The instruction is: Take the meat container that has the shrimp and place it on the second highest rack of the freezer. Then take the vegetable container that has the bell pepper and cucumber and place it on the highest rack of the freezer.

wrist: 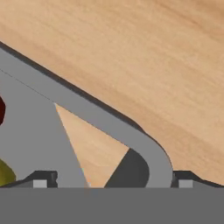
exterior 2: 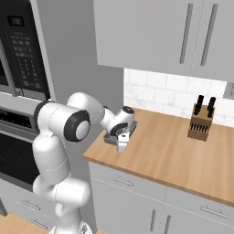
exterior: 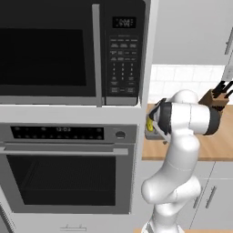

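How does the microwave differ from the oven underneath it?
The microwave sits above the oven in the same tall column. The microwave's handle is a vertical bar beside a keypad on its right; the oven's handle is a horizontal bar under a control strip with a round knob. The microwave's window is plain dark, while the oven's window shows a wire rack inside. Both are silver-grey with dark glass doors, shut.

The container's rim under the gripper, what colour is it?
Grey; the container's rim shows best in the hand view, lying on the light wooden counter.
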